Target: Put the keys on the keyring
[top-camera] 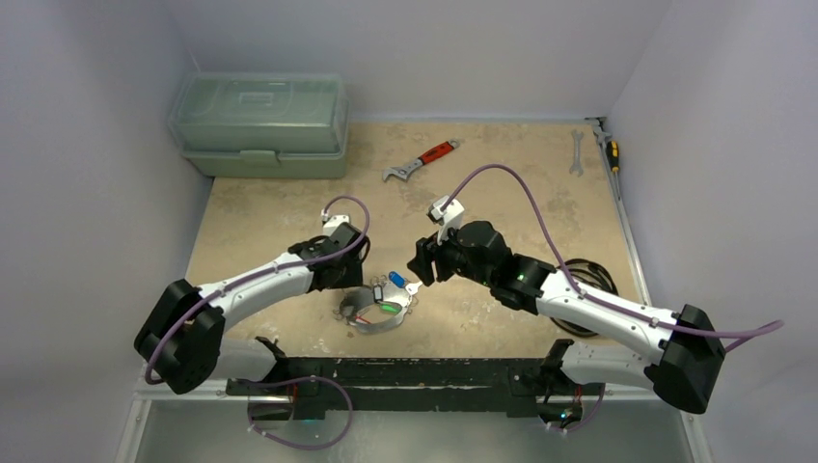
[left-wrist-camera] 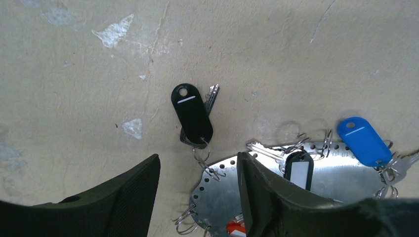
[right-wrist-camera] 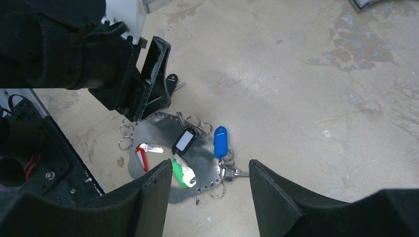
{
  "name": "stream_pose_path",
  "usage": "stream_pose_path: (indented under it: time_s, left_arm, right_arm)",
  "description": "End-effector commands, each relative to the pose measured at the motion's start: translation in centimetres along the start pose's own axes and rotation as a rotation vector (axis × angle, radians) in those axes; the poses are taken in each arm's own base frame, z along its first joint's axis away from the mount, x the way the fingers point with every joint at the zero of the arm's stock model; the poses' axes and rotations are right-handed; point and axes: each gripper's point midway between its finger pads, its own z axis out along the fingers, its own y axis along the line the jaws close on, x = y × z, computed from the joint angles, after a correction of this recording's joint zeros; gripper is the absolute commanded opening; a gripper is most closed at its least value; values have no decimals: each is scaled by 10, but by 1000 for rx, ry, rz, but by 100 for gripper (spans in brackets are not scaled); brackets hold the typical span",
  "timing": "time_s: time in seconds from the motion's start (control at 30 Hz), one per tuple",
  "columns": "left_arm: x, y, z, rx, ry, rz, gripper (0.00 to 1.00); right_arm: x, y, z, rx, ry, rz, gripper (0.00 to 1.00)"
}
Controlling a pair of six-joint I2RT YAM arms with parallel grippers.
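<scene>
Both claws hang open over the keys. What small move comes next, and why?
Probably the left gripper lowers toward the black-tagged silver key. It lies on the table just outside the flat perforated silvery keyring, ahead of those open fingers; the right gripper is open and empty too. Whether its small ring is already hooked on, I cannot tell.

Black-tagged key (left-wrist-camera: 192,114) beside the perforated keyring (left-wrist-camera: 341,170)

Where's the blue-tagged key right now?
In the right wrist view, mid-frame, the blue-tagged key lies at the right edge of the keyring, just right of the black-and-white tag.
</scene>
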Motion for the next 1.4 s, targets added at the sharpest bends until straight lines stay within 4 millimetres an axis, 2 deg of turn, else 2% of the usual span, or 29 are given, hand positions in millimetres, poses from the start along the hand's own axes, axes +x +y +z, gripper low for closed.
stream_pose_path:
  time_s: [0.0, 0.13, 0.27, 0.37, 0.43, 0.6, 0.7, 0.9, 1.03, 1.23, 1.37]
  left_arm:
    - [7, -9, 11, 23, 20, -77, 54]
    - [19, -11, 19, 25, 64, -89, 43]
    - [25, -13, 22, 35, 77, -106, 35]
    - [26, -11, 23, 28, 80, -104, 21]
    - [26, -9, 23, 20, 77, -102, 2]
    - [23, -7, 19, 11, 63, -104, 0]
    - [10, -11, 10, 38, 11, -106, 0]
    - [-30, -41, -24, 225, -179, -23, 0]
    - [-56, -61, -55, 377, -308, 55, 0]
    - [-87, -87, -113, 604, -484, 206, 0]
    - [-97, -107, -161, 798, -592, 303, 0]
  right_arm:
    - [-6, 5, -6, -22, -14, -2, 62]
    - [0, 3, -6, -19, 4, -19, 62]
    - [3, 2, -6, -19, 10, -28, 62]
    - [3, 2, -5, -20, 11, -35, 62]
    - [4, 2, -5, -21, 12, -38, 62]
    - [4, 1, -5, -15, 13, -43, 61]
    - [2, -1, -6, -7, 1, -43, 61]
    - [-15, 4, -12, -23, -65, -21, 61]
    - [-38, 10, -26, -57, -178, -28, 62]
    - [-77, 26, -64, -154, -386, -83, 62]
    - [-92, 48, -97, -282, -466, -176, 63]
